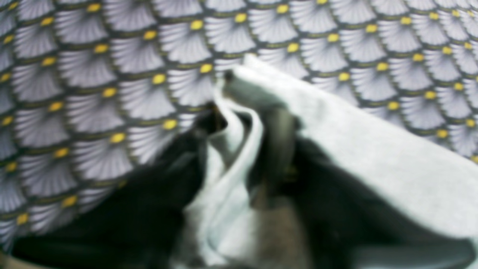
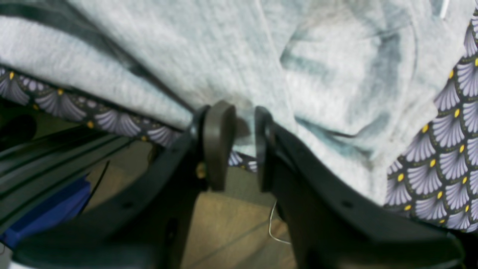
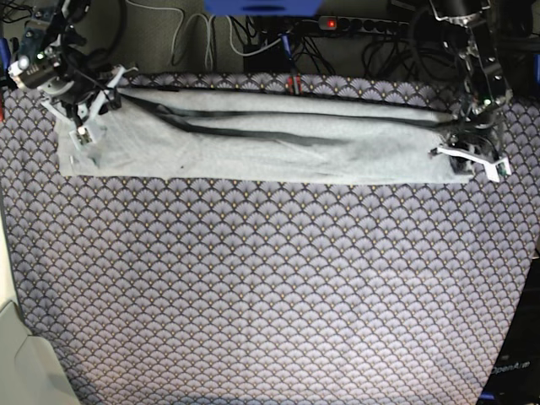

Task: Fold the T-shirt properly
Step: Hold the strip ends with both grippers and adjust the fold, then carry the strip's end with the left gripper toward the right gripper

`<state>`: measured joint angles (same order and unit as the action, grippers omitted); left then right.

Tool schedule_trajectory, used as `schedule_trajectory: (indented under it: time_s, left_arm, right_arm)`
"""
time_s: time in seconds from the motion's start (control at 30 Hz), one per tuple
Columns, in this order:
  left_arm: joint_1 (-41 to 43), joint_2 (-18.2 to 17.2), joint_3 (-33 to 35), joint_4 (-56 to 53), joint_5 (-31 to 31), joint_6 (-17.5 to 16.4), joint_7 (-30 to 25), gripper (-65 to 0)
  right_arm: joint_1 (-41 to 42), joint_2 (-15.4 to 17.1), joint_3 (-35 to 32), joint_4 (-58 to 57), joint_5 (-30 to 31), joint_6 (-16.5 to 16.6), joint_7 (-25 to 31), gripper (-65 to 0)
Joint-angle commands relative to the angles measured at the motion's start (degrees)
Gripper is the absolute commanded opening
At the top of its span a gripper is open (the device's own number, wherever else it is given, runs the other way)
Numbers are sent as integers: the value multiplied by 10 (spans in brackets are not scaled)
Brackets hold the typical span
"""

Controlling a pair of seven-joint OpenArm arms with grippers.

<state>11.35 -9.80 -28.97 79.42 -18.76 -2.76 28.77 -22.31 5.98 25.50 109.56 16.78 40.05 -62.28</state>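
Your left fingers (image 1: pixel 239 112) are pinched on a bunched edge of the T-shirt (image 3: pixel 253 139); the right fingers (image 2: pixel 239 123) hang part open by its right end, holding nothing. It lies as a long band across the desk's far side. The left wrist view is blurred.

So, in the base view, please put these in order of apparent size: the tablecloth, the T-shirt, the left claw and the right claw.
1. tablecloth, clearly the largest.
2. T-shirt, a long folded band along the far edge.
3. left claw and right claw: both small and look about equal, so I do not rank them.
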Motion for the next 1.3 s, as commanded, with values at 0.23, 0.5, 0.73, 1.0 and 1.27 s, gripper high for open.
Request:
schedule_trajectory:
  time_s: [0.23, 0.5, 0.73, 1.0, 1.27]
  left_arm:
    - [22, 26, 2, 93, 18, 19, 44, -648]
    - [38, 95, 106, 300, 19, 19, 181, -648]
    - [46, 164, 224, 321, 24, 21, 225, -648]
    - [19, 188, 323, 276, 25, 25, 224, -648]
    - [-27, 188, 379, 173, 25, 26, 167, -648]
  right_arm:
    - [13, 6, 2, 7, 4, -1, 7, -503]
    - [22, 6, 1, 7, 4, -1, 7, -503]
    - [26, 6, 1, 7, 4, -1, 7, -503]
    - [27, 6, 1, 7, 4, -1, 7, -503]
    - [27, 8, 1, 7, 3, -1, 7, -503]
